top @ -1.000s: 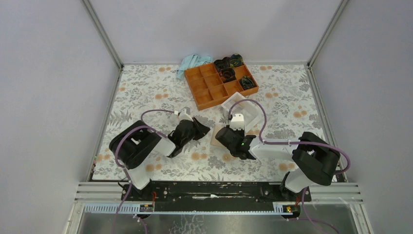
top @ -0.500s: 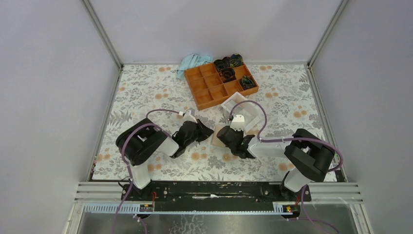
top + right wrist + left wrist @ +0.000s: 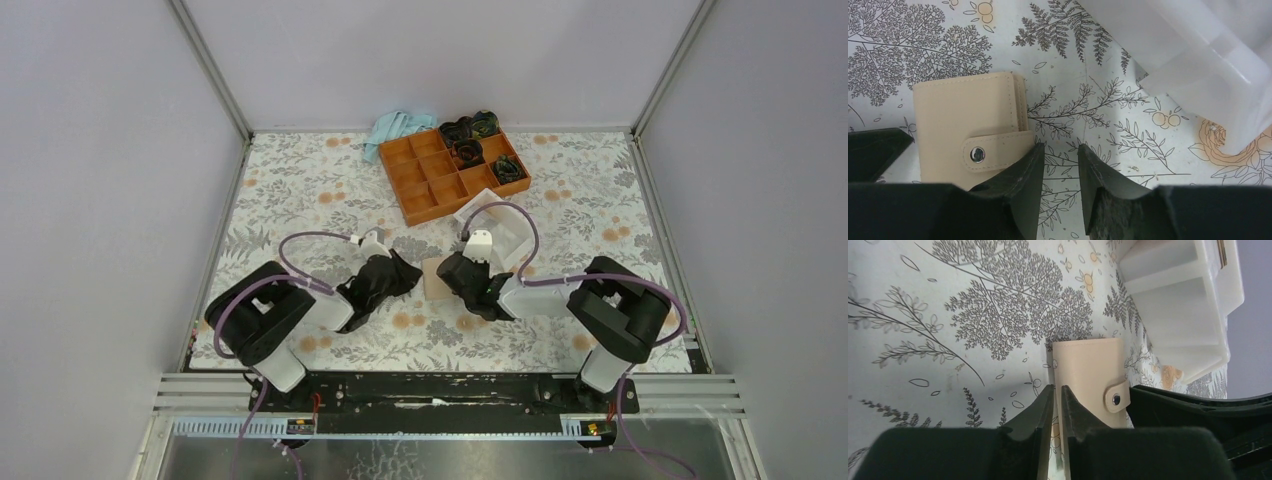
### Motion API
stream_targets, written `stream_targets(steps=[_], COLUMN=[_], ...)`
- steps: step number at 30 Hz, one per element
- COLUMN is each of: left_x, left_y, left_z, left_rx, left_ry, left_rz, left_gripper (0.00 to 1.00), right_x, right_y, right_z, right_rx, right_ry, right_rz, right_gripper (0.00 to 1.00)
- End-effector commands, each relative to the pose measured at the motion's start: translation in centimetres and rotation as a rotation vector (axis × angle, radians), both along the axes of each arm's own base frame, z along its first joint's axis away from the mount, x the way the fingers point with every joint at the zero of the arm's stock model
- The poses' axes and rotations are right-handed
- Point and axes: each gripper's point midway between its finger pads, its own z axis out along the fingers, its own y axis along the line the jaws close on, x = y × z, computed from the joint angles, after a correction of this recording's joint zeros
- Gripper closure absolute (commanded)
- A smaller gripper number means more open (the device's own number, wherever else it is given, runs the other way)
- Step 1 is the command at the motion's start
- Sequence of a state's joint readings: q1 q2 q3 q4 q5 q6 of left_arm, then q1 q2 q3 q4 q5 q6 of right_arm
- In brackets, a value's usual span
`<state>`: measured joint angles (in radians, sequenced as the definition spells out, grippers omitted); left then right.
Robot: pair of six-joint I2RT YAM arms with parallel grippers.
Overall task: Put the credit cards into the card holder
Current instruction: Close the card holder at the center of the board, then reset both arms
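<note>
The card holder (image 3: 433, 278) is a tan wallet lying flat and closed on the floral table, its tab snapped shut (image 3: 1115, 399). My left gripper (image 3: 410, 271) sits at the card holder's (image 3: 1090, 365) left edge. In the left wrist view my left gripper (image 3: 1057, 388) is nearly shut, with only a thin slit and nothing gripped in it. My right gripper (image 3: 449, 271) is on the other side. In the right wrist view it (image 3: 1061, 146) stands open over bare table just right of the card holder (image 3: 965, 122), one finger (image 3: 1020, 172) overlapping the tab's end. No credit cards are in view.
A white plastic tray (image 3: 507, 230) lies just behind the right gripper, close to the card holder. Farther back stands an orange compartment tray (image 3: 417, 186) with black coiled items (image 3: 470, 130) in its far cells. A light blue cloth (image 3: 396, 127) lies at the back edge.
The right gripper has shifted slightly left. The left gripper has drawn back a little to the left. The card holder now sits slightly farther left.
</note>
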<state>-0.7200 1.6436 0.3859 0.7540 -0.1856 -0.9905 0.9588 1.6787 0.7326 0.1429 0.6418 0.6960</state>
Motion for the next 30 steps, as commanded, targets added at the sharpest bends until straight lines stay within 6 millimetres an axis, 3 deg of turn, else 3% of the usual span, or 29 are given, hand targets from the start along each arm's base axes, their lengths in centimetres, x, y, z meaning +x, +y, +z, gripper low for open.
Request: stream_targets(steps=[1,3,8,11,15,18,24,30], left_x=[0.7,1.0,1.5,1.7,1.5,1.3,0.6,0.6], left_y=[1.7,1.9,3.0,4.0,5.9,7.4,9.8,10.9], left_z=[0.7,1.3,3.6,6.7,10.3,12.6,15.2,15.3], left_rx=[0.093,0.106,0.147,0.171,0.215,0.238,0.263,0.284], left_ry=[-0.034,-0.045,-0.093,-0.159,-0.234,-0.285,-0.339,-0.350], left_rz=[0.065,0.074,0.109,0.128,0.169,0.202,0.269,0.312], left_gripper=[0.82,0.81,0.77,0.55,0.22,0.10,0.00,0.00], right_x=[-1.0,-0.9,-0.6,-0.4,0.2,0.4,0.4,-0.4], right_y=[0.0,-1.2,-2.6,-2.8,-4.1,-5.0,-7.9,-11.3], right_z=[-1.1,-0.6,3.7,6.6,10.2,12.3,15.1,16.2], right_rx=[-0.009,-0.051,-0.068,-0.089,-0.129,-0.148,-0.195,-0.239], right_ry=[0.060,0.035,-0.055,-0.110,-0.191,-0.221,-0.280,-0.323], right_rz=[0.020,-0.004,0.009,0.050,0.048,0.027,-0.083,-0.202], right_gripper=[0.62,0.62,0.59,0.51,0.17,0.13,0.00,0.01])
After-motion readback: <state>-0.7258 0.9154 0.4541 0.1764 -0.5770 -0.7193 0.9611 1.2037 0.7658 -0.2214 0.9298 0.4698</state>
